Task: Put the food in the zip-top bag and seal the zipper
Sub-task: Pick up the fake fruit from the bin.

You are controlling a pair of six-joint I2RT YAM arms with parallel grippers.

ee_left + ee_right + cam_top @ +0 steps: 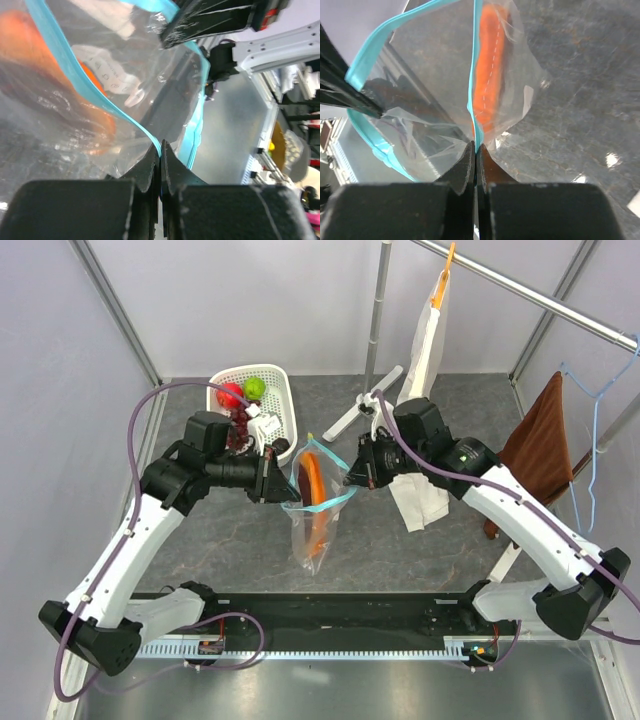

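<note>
Overhead rear view, wrist cameras near bag [315, 538]

The zip-top bag [316, 525] sits at the middle of the tabletop [220, 530], between the two hands. The left hand [283, 480] pinches the zipper [327, 502] on the bag's left side, and the right hand [351, 478] pinches it on the right side. The papaya slice [312, 485] is inside the bag. Behind the left hand, toward the back wall, stands a basket [292, 410]. In it lie the apple [231, 393] and, just right of it, the round fruit [255, 388], with the grape bunch [239, 432] nearer, beside the left arm. Behind the right hand a pale cloth [428, 350] hangs from a rail [540, 300] — a towel [540, 445] hangs further right.
</note>
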